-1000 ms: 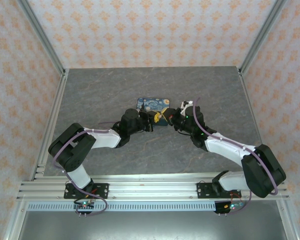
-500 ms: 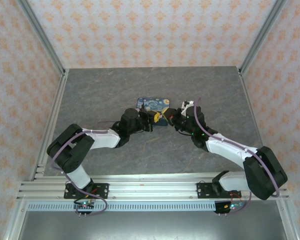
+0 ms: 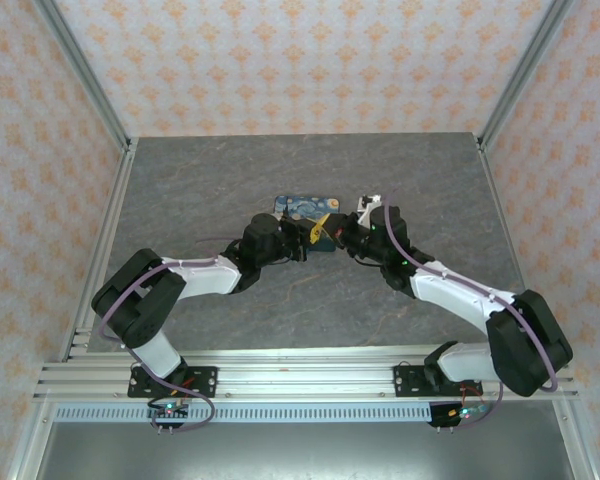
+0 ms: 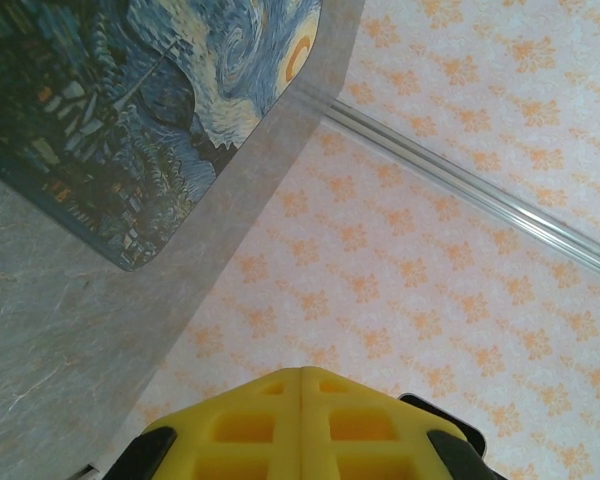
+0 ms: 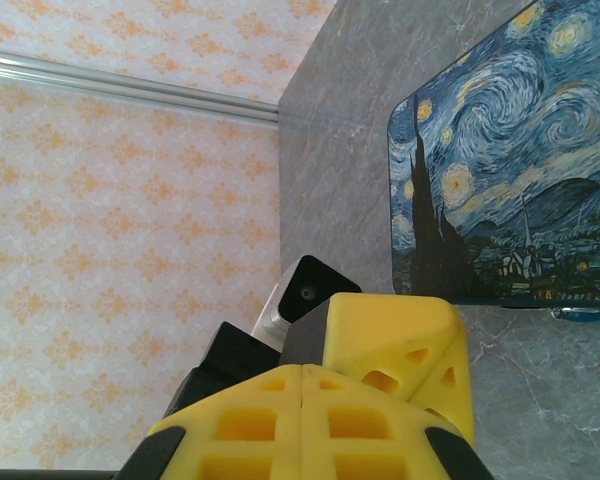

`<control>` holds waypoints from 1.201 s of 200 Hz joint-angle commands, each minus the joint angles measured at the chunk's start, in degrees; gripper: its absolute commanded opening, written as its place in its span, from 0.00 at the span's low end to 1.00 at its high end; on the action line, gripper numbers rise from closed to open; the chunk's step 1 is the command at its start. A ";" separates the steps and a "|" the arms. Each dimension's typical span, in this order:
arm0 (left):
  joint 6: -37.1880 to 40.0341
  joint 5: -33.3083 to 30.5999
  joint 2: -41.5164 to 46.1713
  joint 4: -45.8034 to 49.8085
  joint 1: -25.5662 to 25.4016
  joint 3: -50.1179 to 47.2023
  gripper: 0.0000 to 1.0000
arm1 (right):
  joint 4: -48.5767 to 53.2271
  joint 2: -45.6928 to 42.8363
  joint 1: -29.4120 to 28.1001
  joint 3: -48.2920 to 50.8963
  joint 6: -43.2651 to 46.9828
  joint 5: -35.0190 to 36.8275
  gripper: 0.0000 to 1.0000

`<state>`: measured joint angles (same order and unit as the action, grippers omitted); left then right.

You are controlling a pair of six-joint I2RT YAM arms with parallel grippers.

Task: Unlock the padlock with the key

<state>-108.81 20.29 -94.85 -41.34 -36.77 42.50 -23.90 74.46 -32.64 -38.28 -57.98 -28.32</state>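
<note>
Left hand (image 4: 300, 378): yellow fingers pressed flat together, seam tight, and we see nothing pinched at the tips. It sits well above the table (image 4: 50, 360), just beside a corner of the box (image 4: 110, 110), and looks past it at the wall (image 4: 430, 230).

Middle, from the top view: both arms reach in and the two hands meet almost tip to tip at the box's near edge. That layout is what the overhead adds. The small parts are too tiny to sort out there.

Right hand (image 5: 300, 372): also pressed together, with nothing visible in the seam. Its wrist view adds the other hand's yellow block and camera just ahead of it. At the far right, a teal sliver lies on the table against the box's edge, and we take it for the padlock (image 5: 586, 313). It is cut off by the frame, so shackle and keyhole are not readable.

Key: too small to tell where it is. We cannot say whether either closed hand holds it.

Handling, our guess: the padlock is hard, light and smooth, so it will skate on the stone-look table if pushed. Pinch it across the flat faces of the body and leave the keyhole end free. The key is thin, stiff and slippery, so take it by the head and keep it square, as a slight tilt will jam it.
</note>
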 commanded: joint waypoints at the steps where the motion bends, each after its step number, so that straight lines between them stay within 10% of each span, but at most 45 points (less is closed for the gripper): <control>1: 1.76 -0.79 1.42 1.62 -0.58 1.22 0.00 | -1.21 0.03 -0.32 -2.10 1.29 -1.98 0.00; 33: 3.76 -1.52 1.19 0.77 -0.54 1.09 0.00 | -1.05 -2.58 -0.36 -0.50 1.58 -2.54 0.00; 63: 11.60 -1.58 1.33 0.54 0.87 1.91 0.00 | 4.52 -11.18 -0.32 4.61 2.74 1.02 0.43; 86: 19.38 0.03 1.41 -0.82 2.57 3.27 0.00 | 7.82 -18.47 0.68 9.99 1.37 4.47 0.49; 155: 43.79 2.86 4.84 6.69 3.99 11.29 0.00 | -2.95 -16.85 2.15 9.99 -9.16 6.11 0.48; 240: 41.41 5.19 3.93 12.55 3.29 14.72 0.00 | -4.15 -5.17 1.61 -0.41 -1.20 0.33 0.23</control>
<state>-67.61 23.99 -91.31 -30.04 -32.97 56.23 -25.19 67.26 -30.46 -36.80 -61.58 -25.82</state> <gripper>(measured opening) 0.048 0.244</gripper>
